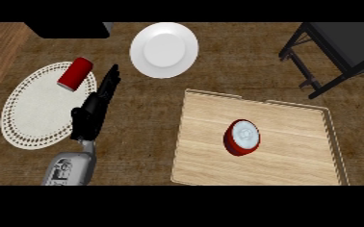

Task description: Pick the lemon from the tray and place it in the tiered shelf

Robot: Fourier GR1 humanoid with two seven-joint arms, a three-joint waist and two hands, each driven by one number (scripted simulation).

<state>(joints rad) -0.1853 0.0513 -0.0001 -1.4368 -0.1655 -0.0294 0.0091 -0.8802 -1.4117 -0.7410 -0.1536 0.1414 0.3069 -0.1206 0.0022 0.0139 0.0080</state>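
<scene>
Watching the left hand: left hand (96, 107) stands at the view's left edge, fingers (110, 79) straight and close together, pointing up the counter, holding nothing.
Right hand: nowhere in view, so nothing to say about its fingers.
Nearest neighbour: red can (75, 73) lies tilted on the round white mat (32, 115), just beside the left fingertips. Any sideways sweep of that hand would likely knock it rolling.
Plate: white plate (164, 49) sits beyond the hand, between can and tray, right on a straight path from the left hand to the shelf.
Task's thing: on the wooden tray (206, 144), right of centre, sits a rounded red-skinned piece with a pale top (242, 137). It does not look like a lemon, yet it is the only item there.
Risk one, identity: the task says lemon, the tray shows red. That mismatch needs settling before a grasp.
Risk two, reach: the left hand is well apart from the tray, and crossing over looks awkward; my guess is the unseen right hand is better placed.
Risk three, handling: a rounded piece may roll or squirt away if the fingers close off-centre, and the tray's raised rim could catch a low approach.
Destination: dark tiered shelf (334, 48) is at the upper right, only partly showing. Its frame bars could clip the hand or the piece on the way in.
</scene>
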